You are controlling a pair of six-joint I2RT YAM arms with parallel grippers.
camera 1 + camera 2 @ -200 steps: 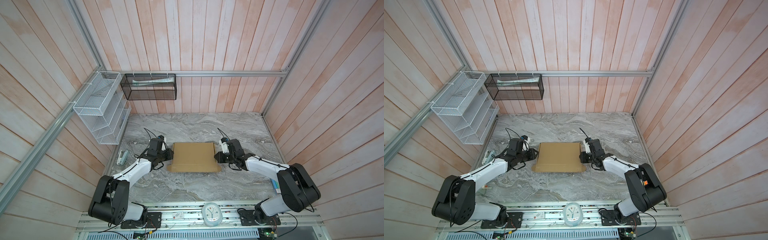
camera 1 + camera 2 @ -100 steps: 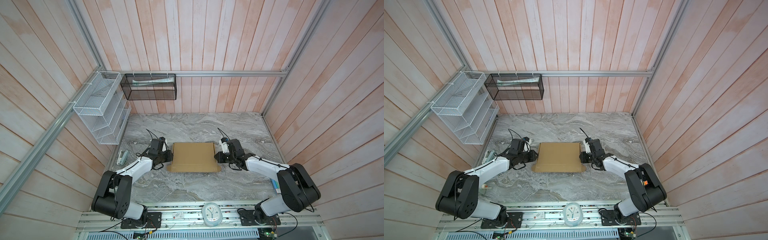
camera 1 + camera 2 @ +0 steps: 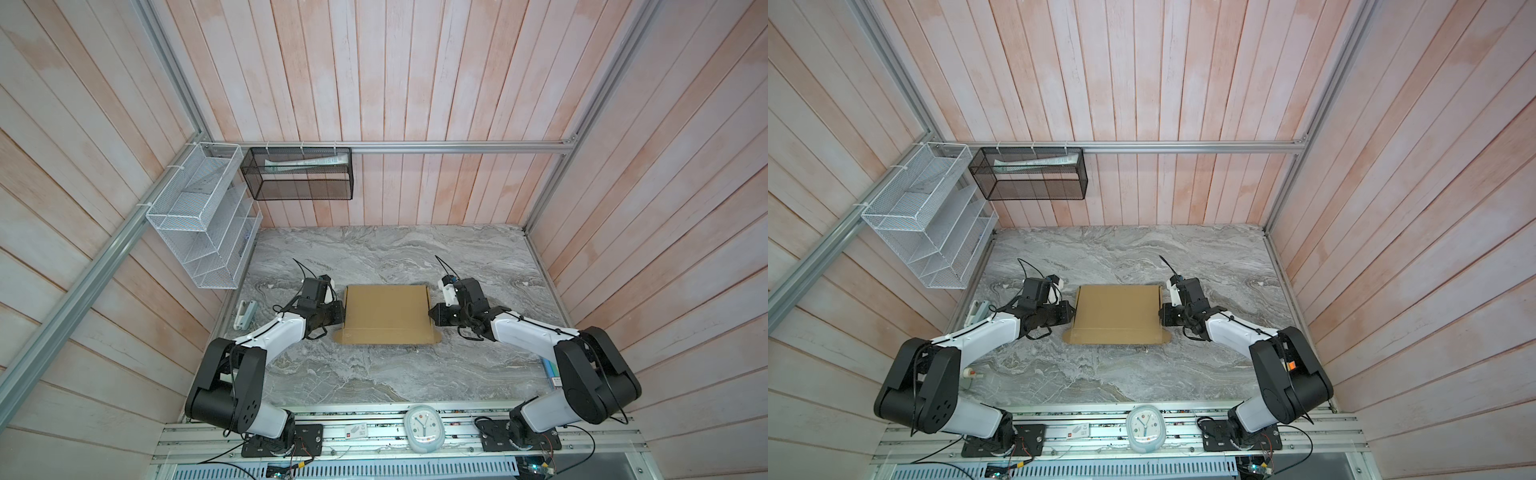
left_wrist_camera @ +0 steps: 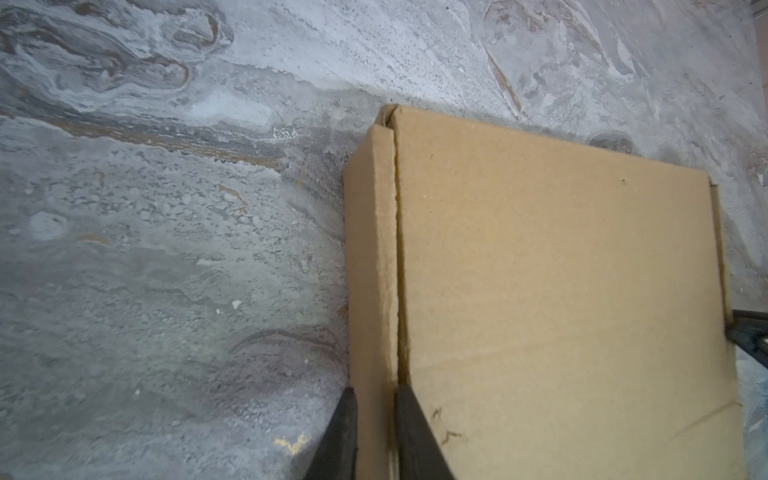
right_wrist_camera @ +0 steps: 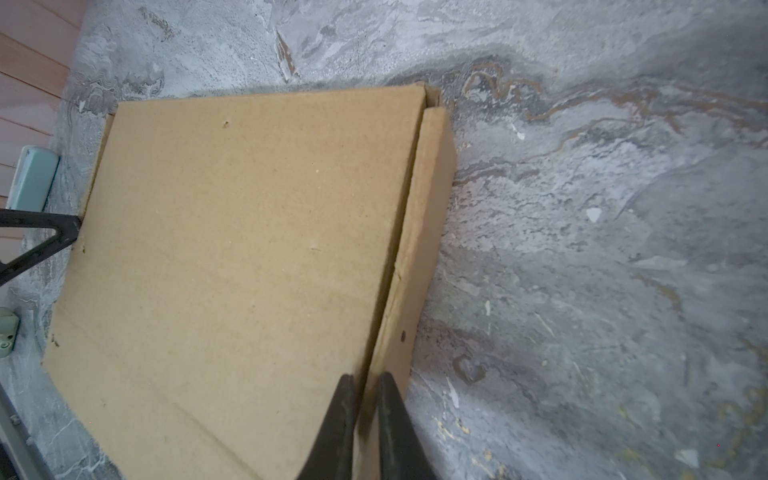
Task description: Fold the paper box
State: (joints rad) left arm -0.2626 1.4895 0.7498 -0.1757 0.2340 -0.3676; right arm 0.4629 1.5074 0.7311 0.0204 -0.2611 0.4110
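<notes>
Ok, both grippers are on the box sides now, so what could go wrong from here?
1. The left gripper and right gripper each pinch a thin side wall of the box. Uneven pulling could bend or tear the cardboard, or skew the box.
2. The front flap sticks out forward from the lid, apparently untucked, so the lid may spring open once released.

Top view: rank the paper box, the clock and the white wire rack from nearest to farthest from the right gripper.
From the right gripper, in a top view:
1. paper box: right at it; the fingers pinch its right side wall.
2. clock: at the front, near the middle.
3. white wire rack: far left, hung up high, beyond the box.
</notes>
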